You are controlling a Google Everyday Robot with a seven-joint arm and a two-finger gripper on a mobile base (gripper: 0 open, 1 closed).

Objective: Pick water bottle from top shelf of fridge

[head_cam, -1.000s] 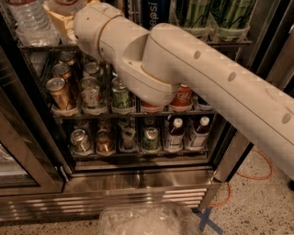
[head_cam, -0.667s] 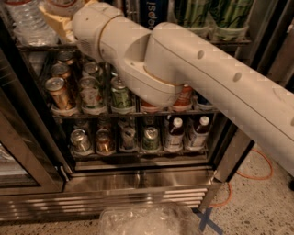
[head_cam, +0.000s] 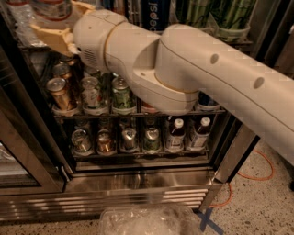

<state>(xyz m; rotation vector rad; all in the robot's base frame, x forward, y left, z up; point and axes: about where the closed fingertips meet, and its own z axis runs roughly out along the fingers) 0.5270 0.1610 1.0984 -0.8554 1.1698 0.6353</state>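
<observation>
Pincer point(head_cam: 64, 20) is positioned at upper left, its jaws spread around the water bottle point(head_cam: 51, 8); contact cannot be determined.

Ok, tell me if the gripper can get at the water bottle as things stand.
Probably yes. The gripper is at the top shelf, right against the water bottle, with the fridge open and nothing seen between them. The bottle's upper part is out of view, so the grip is unclear.
</observation>
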